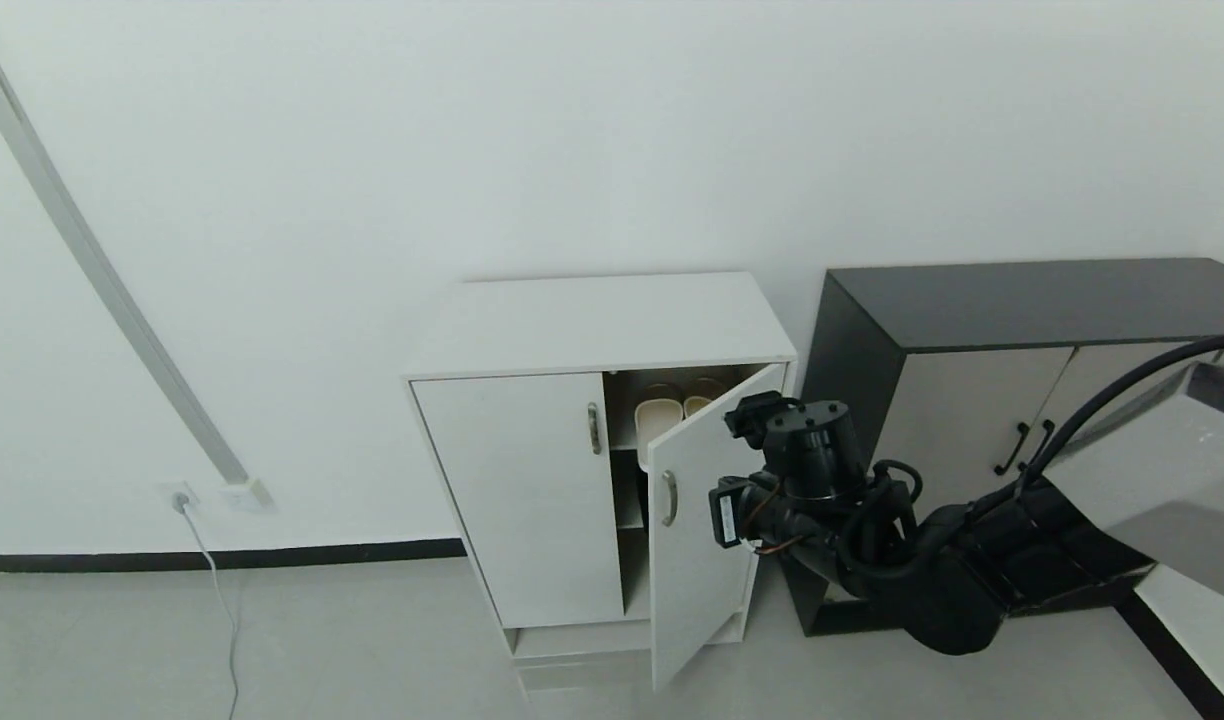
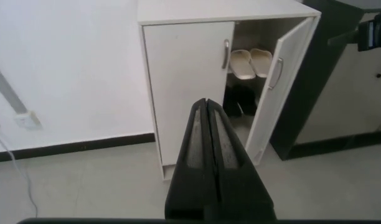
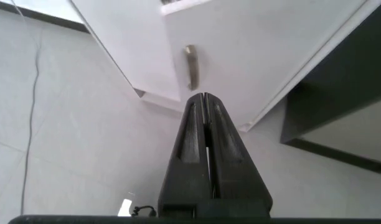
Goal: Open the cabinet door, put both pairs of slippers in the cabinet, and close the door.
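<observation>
R gripper (image 3: pixel 206 98) pointing at door (image 3: pixel 259 43) outer face near handle (image 3: pixel 190 66), fingers pressed together, holding nothing. L gripper (image 2: pixel 206 102) sitting farther off, likewise closed and empty. Slippers (image 2: pixel 251 62) lying inside cabinet (image 2: pixel 184 74). Door standing ajar, likely needing a push.

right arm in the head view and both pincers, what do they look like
The right arm is matte black with chunky rounded joints, a bolted cylindrical wrist housing, looping black cables and a small white label beside thin orange wires. The left pincer and right pincer are each black, with two long tapered fingers faced in grey textured pads.
</observation>
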